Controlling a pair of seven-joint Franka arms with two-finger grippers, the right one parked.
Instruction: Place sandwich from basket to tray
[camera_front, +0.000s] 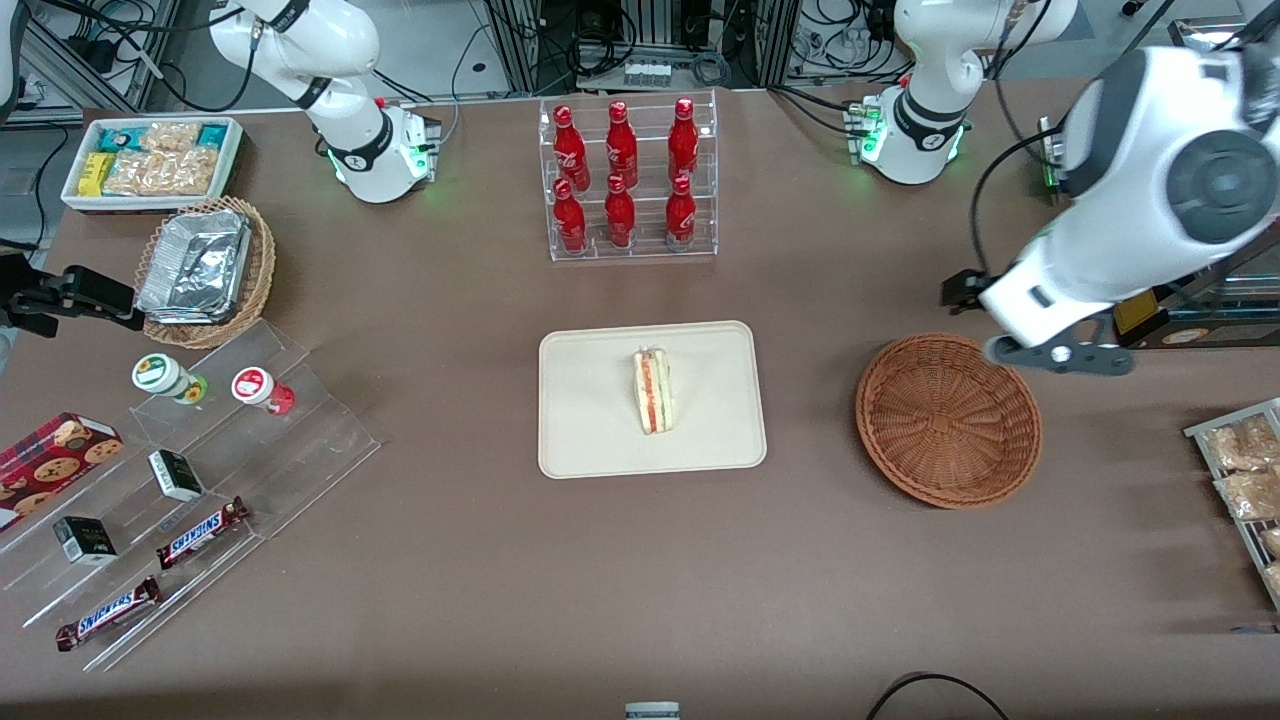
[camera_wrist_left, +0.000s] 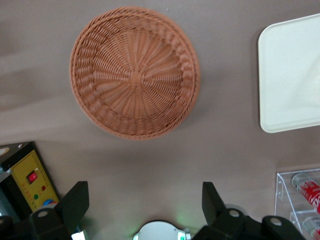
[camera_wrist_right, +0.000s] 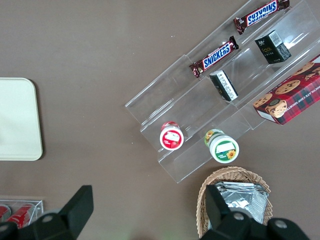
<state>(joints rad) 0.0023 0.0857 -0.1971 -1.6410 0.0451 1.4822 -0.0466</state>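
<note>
1. One sandwich (camera_front: 653, 391) lies on the tray (camera_front: 590, 440) at the centre of the front view, its long axis running from the upper to the lower part of the frame.
2. Nothing is in the basket (camera_front: 947, 420), at centre-right of that frame; the placing is done.
3. Raised above the basket's upper-right rim, the left arm's gripper (camera_wrist_left: 145, 206) has its jaws spread wide, holding nothing.
4. Tray and sandwich lie well apart from the jaws, toward frame centre.
</note>
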